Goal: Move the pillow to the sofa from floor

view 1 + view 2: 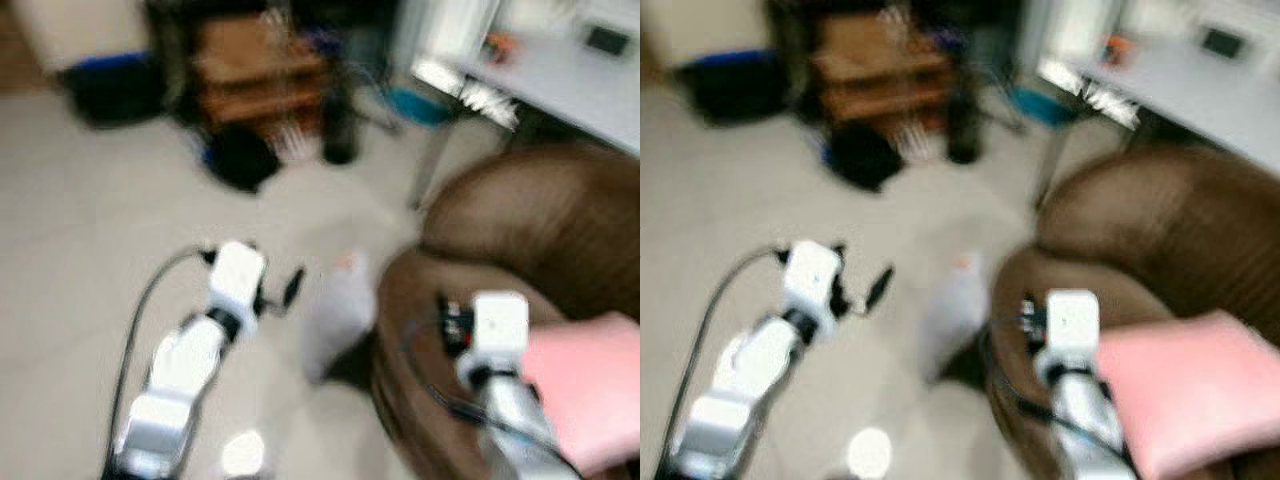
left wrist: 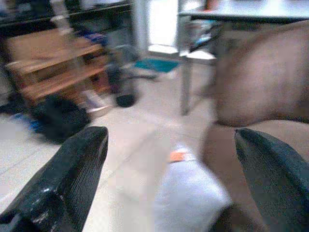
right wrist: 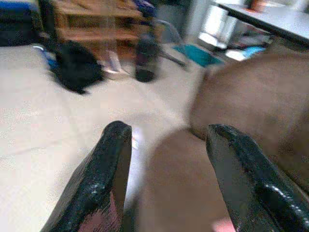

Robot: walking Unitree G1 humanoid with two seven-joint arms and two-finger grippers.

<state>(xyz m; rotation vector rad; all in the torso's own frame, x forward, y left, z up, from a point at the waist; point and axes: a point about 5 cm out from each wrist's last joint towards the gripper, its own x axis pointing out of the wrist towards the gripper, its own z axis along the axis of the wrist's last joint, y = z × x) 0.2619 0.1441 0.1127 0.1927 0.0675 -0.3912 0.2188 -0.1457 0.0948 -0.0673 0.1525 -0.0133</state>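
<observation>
Pillow (image 1: 1185, 395) sat on the sofa (image 1: 1140, 235) right beside the open right claw (image 3: 166, 183); left claw (image 2: 169, 183) open over bare floor (image 1: 90, 230). Labels too blurry.

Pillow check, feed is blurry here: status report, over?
Both pincers open, empty. Pink pillow lying on brown sofa, beside right pincer. White bag on floor ahead of left pincer.
</observation>
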